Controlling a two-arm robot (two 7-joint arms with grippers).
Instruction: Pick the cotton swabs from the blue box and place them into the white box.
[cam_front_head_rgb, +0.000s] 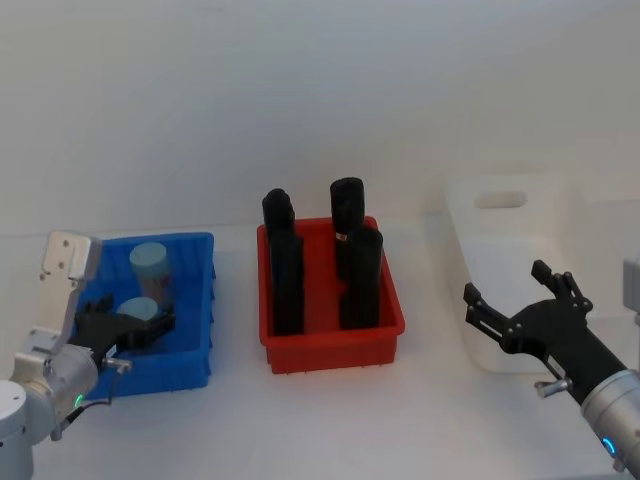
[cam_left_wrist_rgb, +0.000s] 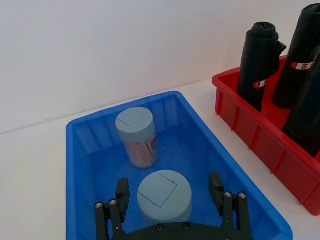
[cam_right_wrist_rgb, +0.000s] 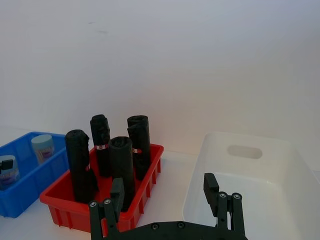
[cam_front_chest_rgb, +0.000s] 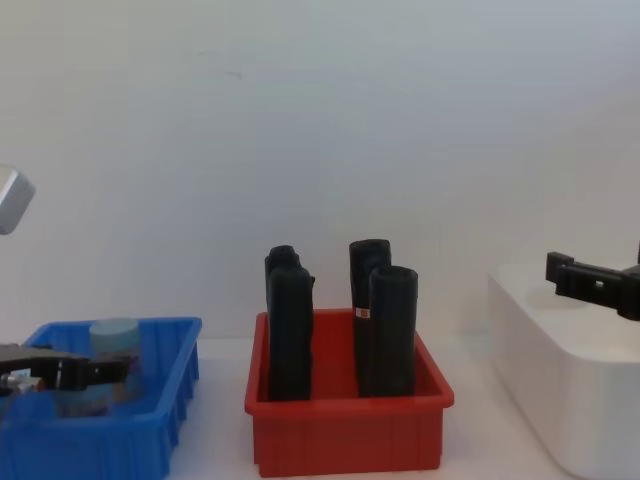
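White tabletop (cam_front_head_rgb: 430, 420): carries three containers in a row, the blue box on the robot's left, the red bin in the middle and the white box on the right, each standing apart from the next.
White box (cam_front_head_rgb: 490, 290): the biggest container, glossy, with rounded edges and a handle slot in its far wall; the inside that can be seen holds nothing.
Red bin (cam_front_head_rgb: 335, 350): between the other two, about the same size as the blue box.
Blue box (cam_front_head_rgb: 205, 300): ribbed sides, with both jars of cotton swabs inside it.
Black cylinders (cam_front_head_rgb: 287, 280): four, standing upright in the red bin and rising well above its rim; small red-and-white labels show on some.
Right gripper (cam_front_head_rgb: 505, 282): hangs over the near end of the white box; from the chest camera it sits above the rim without touching, fingers spread wide and holding nothing.
Left gripper (cam_left_wrist_rgb: 169, 185): lowered into the near part of the blue box, its fingers (cam_left_wrist_rgb: 123, 192) spread wide to either side of the near jar, with a gap showing on both sides between them and the jar.
Cotton swabs (cam_left_wrist_rgb: 136, 130): two clear jars with pale blue lids, both lid up.
Near jar (cam_left_wrist_rgb: 165, 195): between the left gripper's fingers, in the near half of the blue box.
Far jar (cam_front_head_rgb: 150, 265): close to the far wall, apart from the near jar, tan sticks and a pinkish label showing through its side.
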